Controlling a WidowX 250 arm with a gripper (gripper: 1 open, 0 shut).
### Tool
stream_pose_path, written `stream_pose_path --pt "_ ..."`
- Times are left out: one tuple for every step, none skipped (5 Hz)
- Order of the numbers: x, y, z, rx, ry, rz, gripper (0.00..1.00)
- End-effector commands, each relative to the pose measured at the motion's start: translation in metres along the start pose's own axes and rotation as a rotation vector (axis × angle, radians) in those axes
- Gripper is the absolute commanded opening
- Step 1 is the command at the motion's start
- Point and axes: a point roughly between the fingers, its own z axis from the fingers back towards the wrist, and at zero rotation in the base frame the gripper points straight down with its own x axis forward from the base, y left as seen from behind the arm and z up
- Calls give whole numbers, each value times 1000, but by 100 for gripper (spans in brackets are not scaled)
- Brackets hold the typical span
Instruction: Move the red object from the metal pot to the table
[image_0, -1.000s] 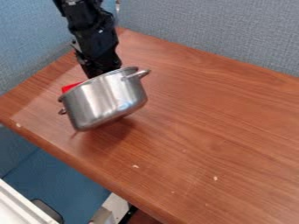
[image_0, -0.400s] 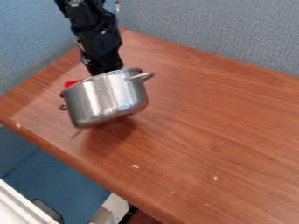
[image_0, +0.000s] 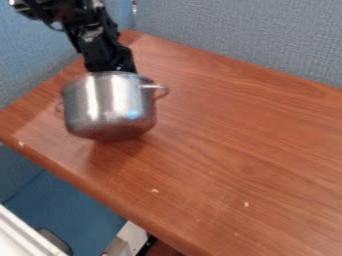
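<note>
Hanging just above the brown wood-grain bench (image_0: 227, 120), near its left corner and close to the front-left edge, is the shiny steel pot (image_0: 107, 106), cylindrical and lidless, its outline smeared by motion blur. One small loop handle juts from its right side toward the middle of the bench; the opposite handle cannot be made out. The black robot arm reaches down from the upper left of the view, and its end effector (image_0: 110, 62) ends right at the pot's far rim, close enough that its tip meets or overlaps the rim. Blur and the dark housing hide the fingers, so I cannot tell whether they are spread or pressed together, but the gripper is in contact with the pot at its rim. The red object cannot be seen: no red shows beside the pot, on the bare wood, or at the arm's tip, and the pot's inside is hidden from this angle. A few pale specks dot the bench toward its near edge. Blue textured wall panels stand behind the bench on both far sides.
</note>
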Motion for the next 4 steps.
stream_pose_path --pt "-49 -18 -48 -143 157 -36 0" --pt "-47 -23 -53 -148 156 -111 0" --pt "-50 -24 -54 -156 162 -149 0" --pt "-54 -23 -55 -164 173 -187 0"
